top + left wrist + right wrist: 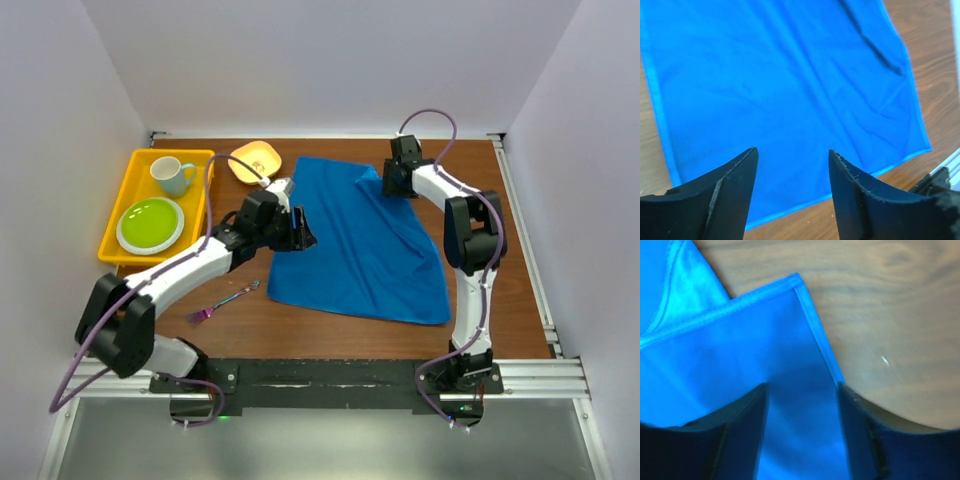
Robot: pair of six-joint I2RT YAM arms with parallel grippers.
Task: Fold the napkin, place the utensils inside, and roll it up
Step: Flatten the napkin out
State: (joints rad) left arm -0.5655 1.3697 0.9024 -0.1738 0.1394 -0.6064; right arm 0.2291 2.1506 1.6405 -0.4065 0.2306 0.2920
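The royal-blue napkin lies spread on the wooden table, wrinkled, with its far right corner doubled over another layer. My left gripper hovers at the napkin's left edge, open, with only cloth showing below the gap. At the far right corner my right gripper is also open, and cloth lies between its fingers. The slim purple-pink utensil rests on bare wood, left of the napkin's near corner and beside my left arm.
A yellow tray at the left holds a pale mug and a green plate. A small yellow dish stands behind my left gripper. White walls close in on both sides.
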